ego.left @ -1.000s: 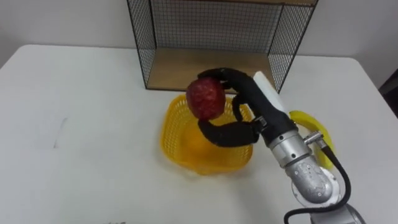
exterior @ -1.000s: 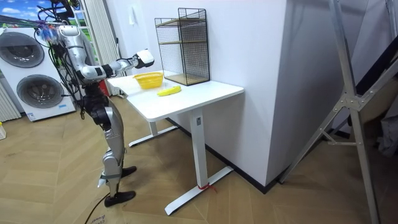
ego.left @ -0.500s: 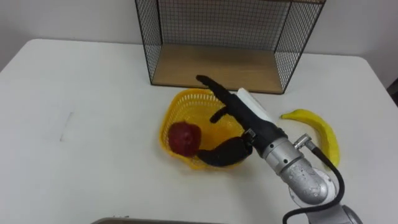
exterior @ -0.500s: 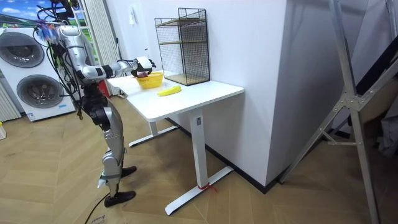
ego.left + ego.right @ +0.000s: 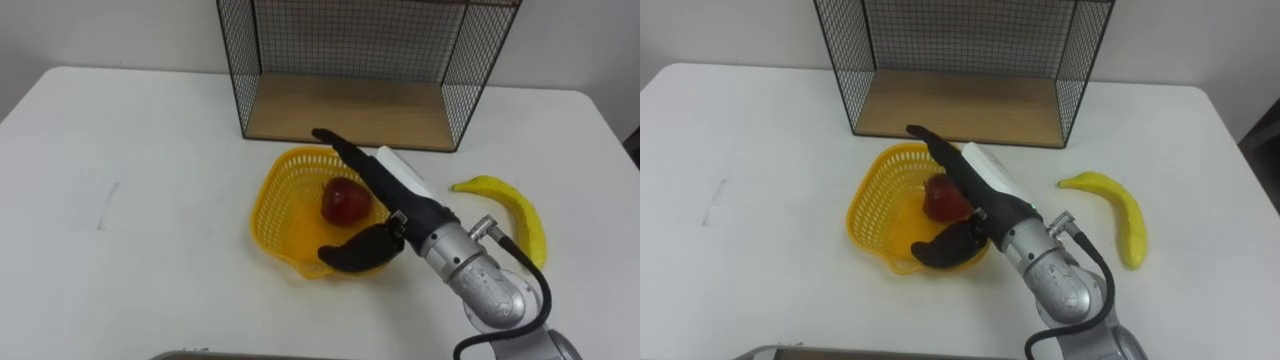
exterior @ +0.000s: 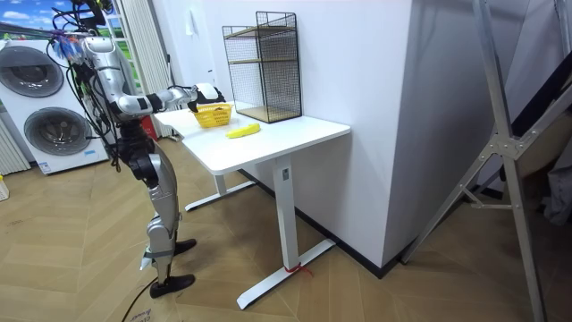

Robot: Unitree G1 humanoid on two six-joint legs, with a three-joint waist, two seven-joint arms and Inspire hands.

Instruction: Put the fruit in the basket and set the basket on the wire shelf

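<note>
White tabletop (image 5: 150, 200) before the wire shelf (image 5: 232, 70): the red apple (image 5: 343, 201) lay in the yellow basket (image 5: 280, 215), beneath my right hand (image 5: 385, 185), whose fingers (image 5: 340, 147) were stretched out straight and held nothing. The banana (image 5: 505, 192) lay on the tabletop to the right of the basket, apart from it, its long axis running rightward and toward the robot. I judged the right hand the nearer for it.
</note>
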